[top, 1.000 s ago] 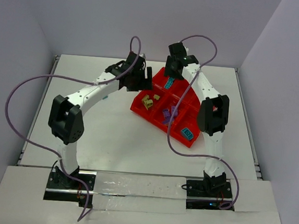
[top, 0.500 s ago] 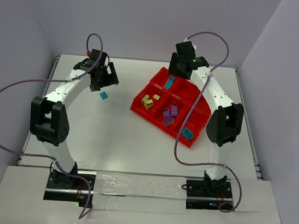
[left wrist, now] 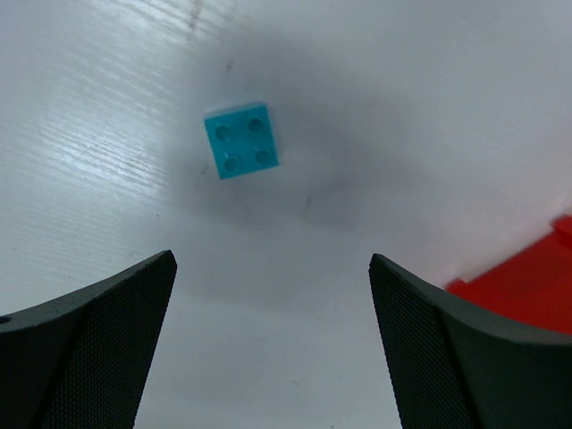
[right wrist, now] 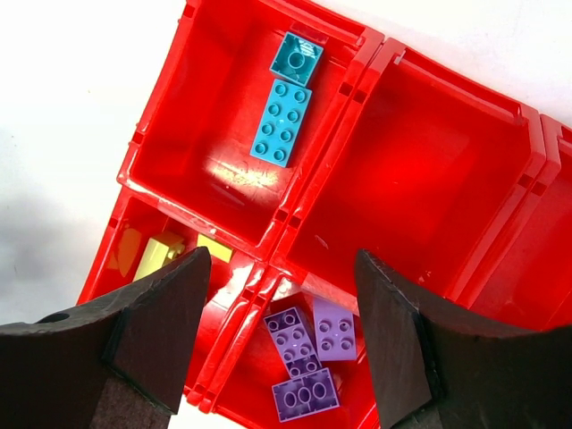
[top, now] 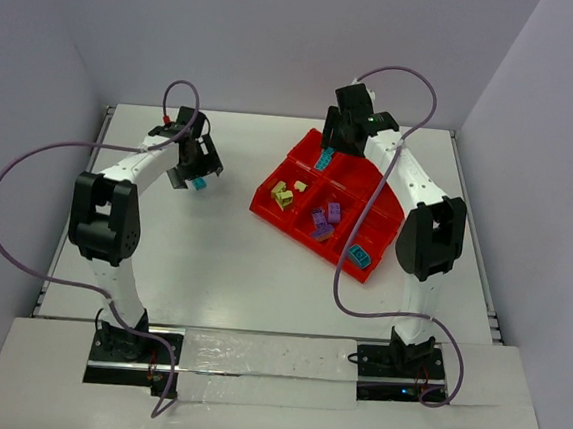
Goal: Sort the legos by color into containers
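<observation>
Both grippers open and empty; one teal lego loose on the table, the rest in the red tray.
L gripper [left wrist: 270,268] hovers w/ jaws spread wide, nothing btwn them, over a teal 2x2 brick [left wrist: 241,140] lying studs-up on the white table [left wrist: 402,89], apart from the red tray [left wrist: 527,286]. R gripper [right wrist: 281,259] hangs above the tray's far end, jaws apart, holding nothing. Under it: blue 2x4 brick [right wrist: 281,122] & small teal brick [right wrist: 299,58] end to end in one compartment; yellow bricks [right wrist: 161,255] in the next; purple bricks [right wrist: 308,357] in another beside that. Top view shows a teal piece [top: 359,255] in the near-right compartment.
</observation>
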Motion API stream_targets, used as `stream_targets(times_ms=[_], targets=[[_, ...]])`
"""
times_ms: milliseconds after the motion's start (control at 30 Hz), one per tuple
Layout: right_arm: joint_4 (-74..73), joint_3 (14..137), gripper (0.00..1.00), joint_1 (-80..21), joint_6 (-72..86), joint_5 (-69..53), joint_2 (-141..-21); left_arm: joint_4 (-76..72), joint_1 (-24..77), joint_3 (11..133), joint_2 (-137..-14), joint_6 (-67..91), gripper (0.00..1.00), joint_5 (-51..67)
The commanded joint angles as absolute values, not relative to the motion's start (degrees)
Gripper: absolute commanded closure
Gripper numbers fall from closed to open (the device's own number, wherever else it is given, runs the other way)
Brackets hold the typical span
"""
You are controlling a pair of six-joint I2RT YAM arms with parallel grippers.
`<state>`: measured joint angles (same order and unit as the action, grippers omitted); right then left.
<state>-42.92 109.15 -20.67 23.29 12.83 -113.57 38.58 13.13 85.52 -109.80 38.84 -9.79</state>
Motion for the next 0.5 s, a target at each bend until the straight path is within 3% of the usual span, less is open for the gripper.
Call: stream_targets(times_ms=[0, 467], targets=[[-41.5, 108.4, 0.27, -20.3, 23.2, 13.2, -108.7, 36.2, 11.3, 85.6, -112.6, 43.5, 0.08, -13.6], [-41.6, 107.4, 0.27, -20.3, 23.4, 12.9, -107.9, 31.6, 10.0, 87.8, -120.1, 44.2, 0.3, -12.6]])
